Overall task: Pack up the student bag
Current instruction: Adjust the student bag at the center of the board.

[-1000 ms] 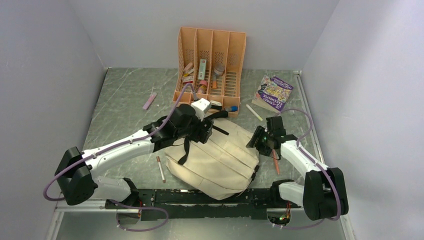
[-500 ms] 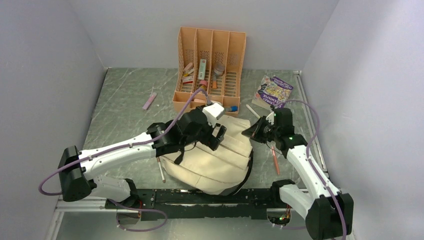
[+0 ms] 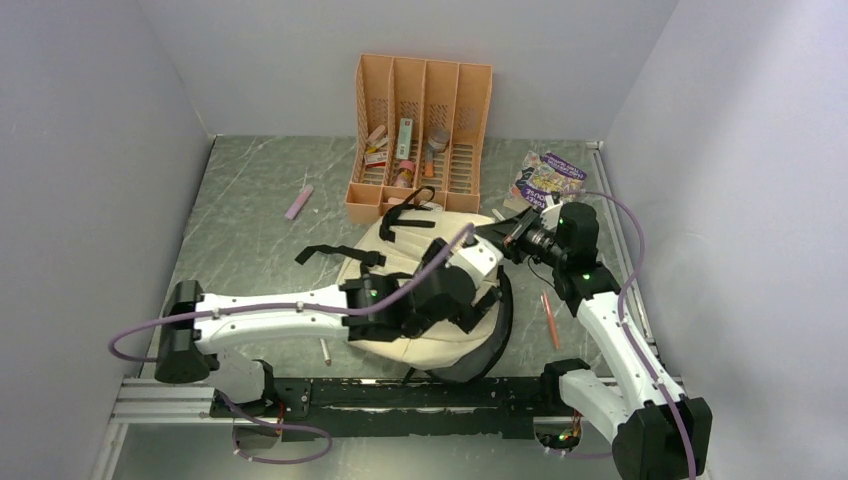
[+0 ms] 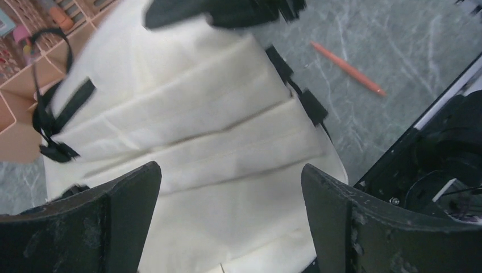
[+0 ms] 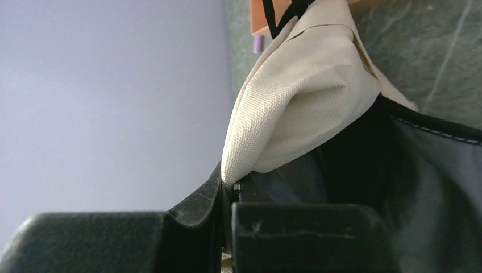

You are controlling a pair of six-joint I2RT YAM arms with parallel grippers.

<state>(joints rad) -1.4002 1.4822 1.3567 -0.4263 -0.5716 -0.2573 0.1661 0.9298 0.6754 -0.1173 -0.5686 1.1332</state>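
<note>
The right gripper (image 5: 230, 190) pinches the cream edge of the student bag (image 3: 405, 252), jaws closed tight on the fabric. Over the bag's folded panel, the left gripper (image 4: 230, 190) hovers with fingers spread wide.

My left arm (image 3: 270, 305) and right arm (image 3: 612, 330), white shells, black joints, lilac cables (image 3: 118, 345), tiny green lights (image 3: 585, 275), scuffed black claw fingers (image 4: 364, 227).

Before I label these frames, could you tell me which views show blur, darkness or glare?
Top external: evenly lit, sharp, no glare. Left wrist: student bag fairly crisp, black shape at the top smeared, the left hand's fingers dark. Right wrist: bag weave sharp where the right hand pinches it, background soft.
</note>
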